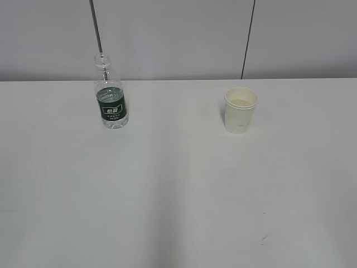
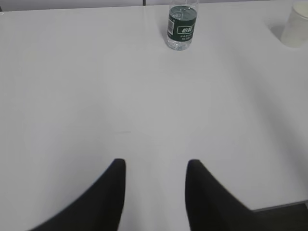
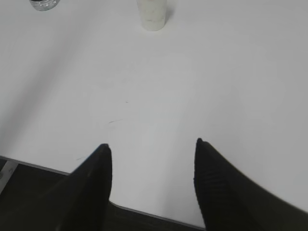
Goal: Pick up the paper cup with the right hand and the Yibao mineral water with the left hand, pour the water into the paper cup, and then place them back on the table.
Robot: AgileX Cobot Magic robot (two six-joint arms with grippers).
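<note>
The Yibao mineral water bottle (image 1: 111,95) stands upright and uncapped at the back left of the white table (image 1: 178,190); water (image 1: 110,96) fills it to about the label top. The paper cup (image 1: 240,109) stands upright at the back right, with liquid visible inside. Neither arm shows in the exterior view. In the left wrist view my left gripper (image 2: 155,163) is open and empty near the front edge, far from the bottle (image 2: 181,26) and the cup (image 2: 295,26). In the right wrist view my right gripper (image 3: 151,144) is open and empty over the table's front edge, with the cup (image 3: 152,14) far ahead and the bottle's base (image 3: 44,4) at top left.
A grey panelled wall (image 1: 178,39) rises behind the table. A small dark scuff (image 1: 263,240) marks the tabletop at the front right. The table's front edge (image 3: 43,167) runs under the right gripper.
</note>
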